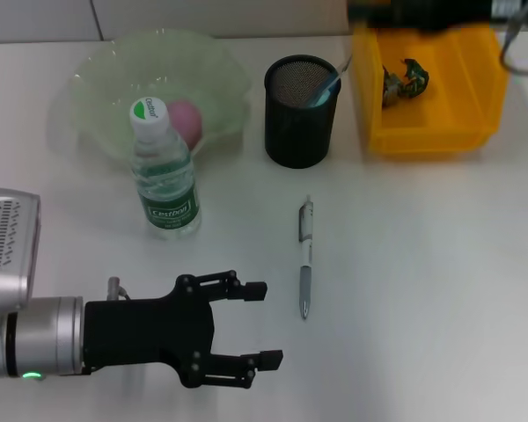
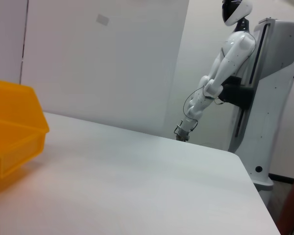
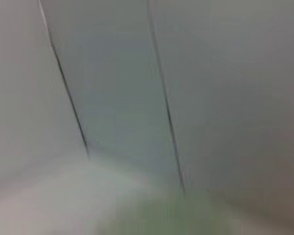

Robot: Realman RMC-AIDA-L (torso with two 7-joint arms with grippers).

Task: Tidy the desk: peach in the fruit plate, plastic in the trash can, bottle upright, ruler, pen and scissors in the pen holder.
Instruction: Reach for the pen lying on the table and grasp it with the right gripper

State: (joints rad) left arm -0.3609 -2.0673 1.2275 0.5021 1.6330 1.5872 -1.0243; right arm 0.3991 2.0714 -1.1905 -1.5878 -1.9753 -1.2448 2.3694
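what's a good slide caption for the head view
Open left claw hovers near the pen on the desk; bottle upright, peach in fruit plate.

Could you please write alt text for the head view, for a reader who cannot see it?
An open left end effector hovers over a white desk near a pen. Behind stand an upright bottle, a fruit plate holding a peach, a black pen holder and a yellow bin.

Robotics lab, white humanoid robot beside white table, bare wall panels
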